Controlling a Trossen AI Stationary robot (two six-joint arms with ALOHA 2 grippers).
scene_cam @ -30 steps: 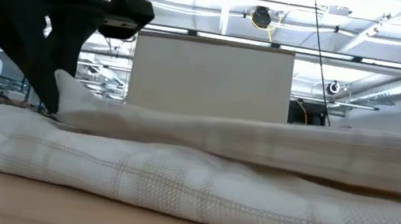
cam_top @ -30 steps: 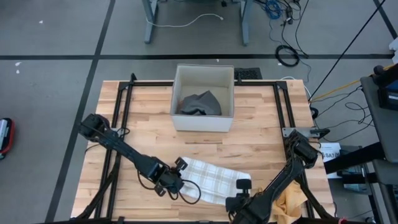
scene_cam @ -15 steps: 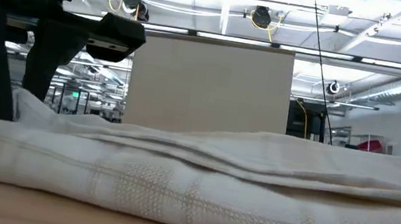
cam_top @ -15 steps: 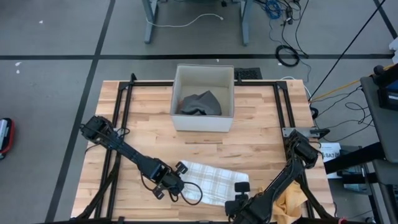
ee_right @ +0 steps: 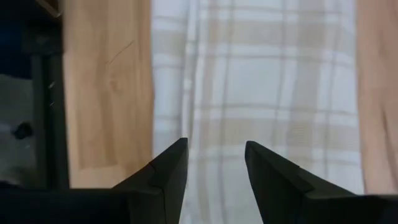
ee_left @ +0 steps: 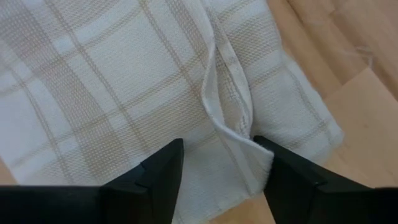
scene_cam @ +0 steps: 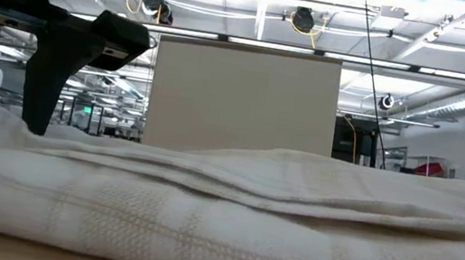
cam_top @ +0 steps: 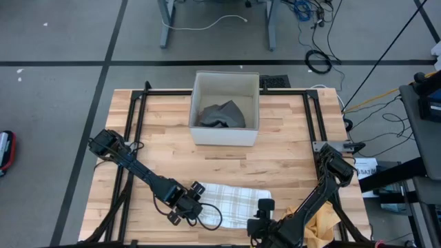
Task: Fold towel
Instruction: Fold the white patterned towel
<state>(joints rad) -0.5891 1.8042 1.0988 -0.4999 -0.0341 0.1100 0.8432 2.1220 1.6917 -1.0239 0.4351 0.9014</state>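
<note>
Your left gripper dropped toward near table edge, right one shifted left, and both let go. Plaid towel lay folded flat there, near front edge. Left gripper fingers parted over towel corner, nothing held. Right gripper fingers spread above towel, empty.

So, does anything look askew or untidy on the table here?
Slightly. The folded plaid towel lies skewed to the table edge, and in the left wrist view a loose hem ridge bunches near its corner. A yellow cloth hangs at the front right edge.
</note>
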